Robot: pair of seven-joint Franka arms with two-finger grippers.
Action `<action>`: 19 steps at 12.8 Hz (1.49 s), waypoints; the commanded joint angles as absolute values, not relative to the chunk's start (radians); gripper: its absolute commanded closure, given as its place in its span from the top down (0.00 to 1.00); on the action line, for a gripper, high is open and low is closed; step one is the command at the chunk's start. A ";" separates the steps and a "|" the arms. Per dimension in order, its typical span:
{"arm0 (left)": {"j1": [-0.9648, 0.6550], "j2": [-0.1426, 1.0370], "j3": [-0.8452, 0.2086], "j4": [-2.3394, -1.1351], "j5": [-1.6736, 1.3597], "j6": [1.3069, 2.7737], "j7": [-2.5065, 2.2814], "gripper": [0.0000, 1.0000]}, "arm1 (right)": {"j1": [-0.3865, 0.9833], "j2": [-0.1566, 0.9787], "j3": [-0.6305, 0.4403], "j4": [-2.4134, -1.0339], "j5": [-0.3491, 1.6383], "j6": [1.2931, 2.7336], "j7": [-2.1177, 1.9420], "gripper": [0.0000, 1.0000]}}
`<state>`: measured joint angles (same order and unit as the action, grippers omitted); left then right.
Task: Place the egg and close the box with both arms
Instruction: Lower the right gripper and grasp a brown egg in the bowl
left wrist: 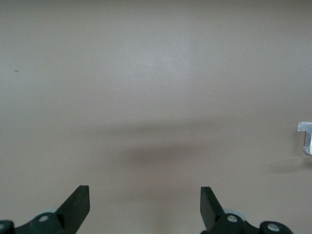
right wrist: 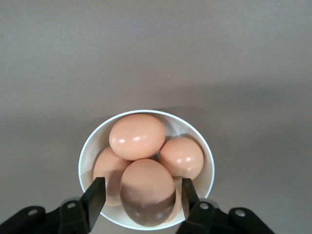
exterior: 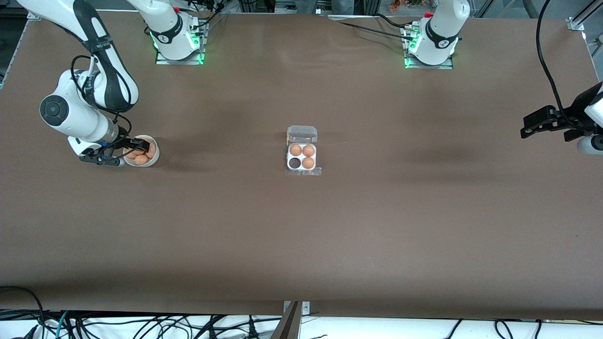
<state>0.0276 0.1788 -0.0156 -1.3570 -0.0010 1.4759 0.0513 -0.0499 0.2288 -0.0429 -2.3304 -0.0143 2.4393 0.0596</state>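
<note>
The box (exterior: 302, 157) sits at the table's middle with its clear lid (exterior: 302, 134) open. Three of its cells hold eggs and one cell (exterior: 295, 163) is empty. A white bowl (exterior: 151, 163) toward the right arm's end holds several orange-brown eggs (exterior: 141, 159). My right gripper (exterior: 134, 151) is low over the bowl, open, with one finger on each side of an egg (right wrist: 147, 190), a small gap on both sides. My left gripper (exterior: 530, 127) waits open and empty at the left arm's end, over bare table (left wrist: 145, 200).
The bowl's rim (right wrist: 86, 161) shows in the right wrist view, with four more eggs (right wrist: 137, 136) around the egg between the fingers. A corner of the box (left wrist: 306, 139) shows at the edge of the left wrist view. Brown table (exterior: 301, 235) spreads all round.
</note>
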 commanded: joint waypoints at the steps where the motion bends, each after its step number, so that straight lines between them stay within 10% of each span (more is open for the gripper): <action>1: 0.028 0.176 -0.021 -1.350 0.021 1.471 0.063 1.00 | -0.055 0.229 -0.043 -2.338 0.003 2.456 0.035 0.58; 9: 0.026 0.176 -0.023 -1.350 0.021 1.470 0.063 1.00 | -0.054 0.229 -0.041 -2.329 0.002 2.445 0.031 0.33; 19: 0.026 0.176 -0.023 -1.350 0.021 1.470 0.063 1.00 | -0.031 0.227 -0.026 -2.136 0.002 2.148 0.051 0.28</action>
